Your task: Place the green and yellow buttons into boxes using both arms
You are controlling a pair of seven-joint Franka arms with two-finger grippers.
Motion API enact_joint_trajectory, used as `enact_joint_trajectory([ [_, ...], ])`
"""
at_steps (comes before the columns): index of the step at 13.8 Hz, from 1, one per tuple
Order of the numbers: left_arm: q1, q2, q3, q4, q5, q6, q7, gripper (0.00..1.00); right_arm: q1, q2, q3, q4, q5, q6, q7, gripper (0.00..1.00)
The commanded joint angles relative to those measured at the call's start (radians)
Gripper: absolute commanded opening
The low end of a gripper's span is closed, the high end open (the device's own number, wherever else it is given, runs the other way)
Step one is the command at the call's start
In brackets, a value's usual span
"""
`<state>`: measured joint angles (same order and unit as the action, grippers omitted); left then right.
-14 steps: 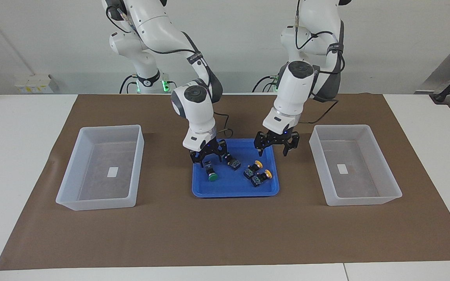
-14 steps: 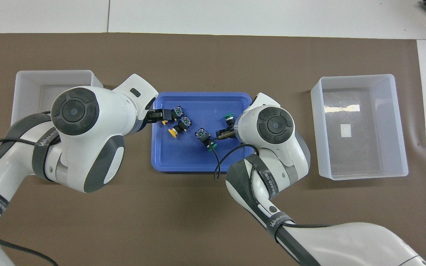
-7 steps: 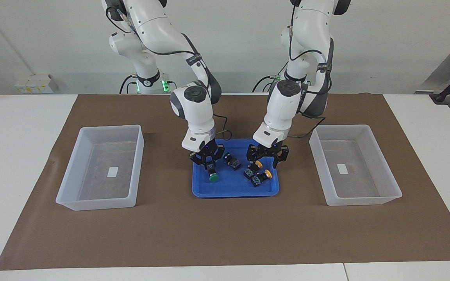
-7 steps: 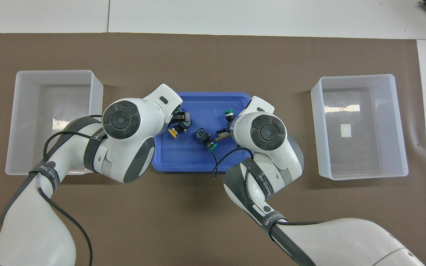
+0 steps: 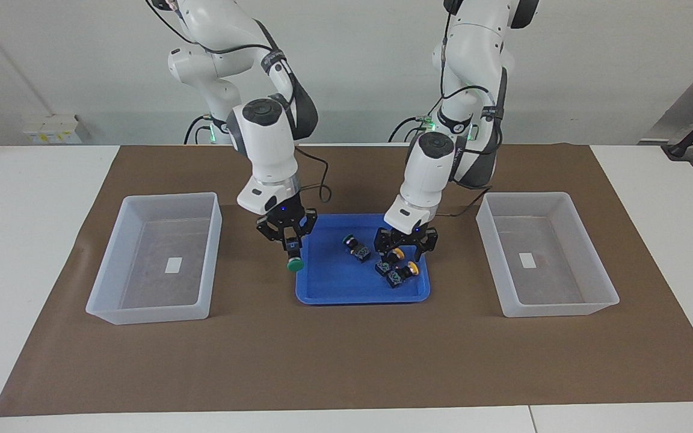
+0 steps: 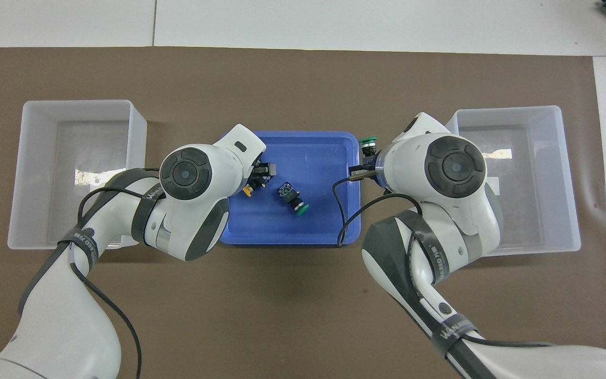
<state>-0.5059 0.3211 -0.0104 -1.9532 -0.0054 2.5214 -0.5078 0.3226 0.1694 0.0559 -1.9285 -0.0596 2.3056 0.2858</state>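
Right gripper (image 5: 290, 243) is clamped on a green button (image 5: 294, 262), cap pointing sideways, raised over the blue tray (image 5: 346, 282) rim at its 2 o'clock in the overhead view. Your target is the empty box (image 5: 160, 197) at 3 o'clock from there. Carry it level, clear the near wall with margin, and release low over the floor sticker so it doesn't bounce. Left gripper (image 5: 405, 246) is spread wide and low over the yellow buttons (image 5: 405, 270) at the tray's 9 o'clock. They lie touching, so centre on one body before closing. Its box (image 5: 527, 195) is at 9 o'clock. The second green button (image 5: 355, 248) lies mid-tray.
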Motion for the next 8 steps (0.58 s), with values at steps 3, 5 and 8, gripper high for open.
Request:
enact_joint_trajectory([
  [3, -0.04, 0.022, 0.015, -0.003, -0.007, 0.051, 0.127, 0.99, -0.106, -0.155, 0.01, -0.157, -0.017, -0.017, 0.013, 0.0],
  [5, -0.04, 0.029, 0.015, -0.003, -0.007, 0.053, 0.185, 0.99, -0.154, -0.2, 0.01, -0.213, -0.017, -0.015, -0.016, 0.0],
  [8, -0.04, 0.033, 0.015, -0.003, -0.007, 0.057, 0.265, 0.98, -0.247, -0.235, 0.012, -0.23, -0.017, -0.018, -0.104, 0.0],
])
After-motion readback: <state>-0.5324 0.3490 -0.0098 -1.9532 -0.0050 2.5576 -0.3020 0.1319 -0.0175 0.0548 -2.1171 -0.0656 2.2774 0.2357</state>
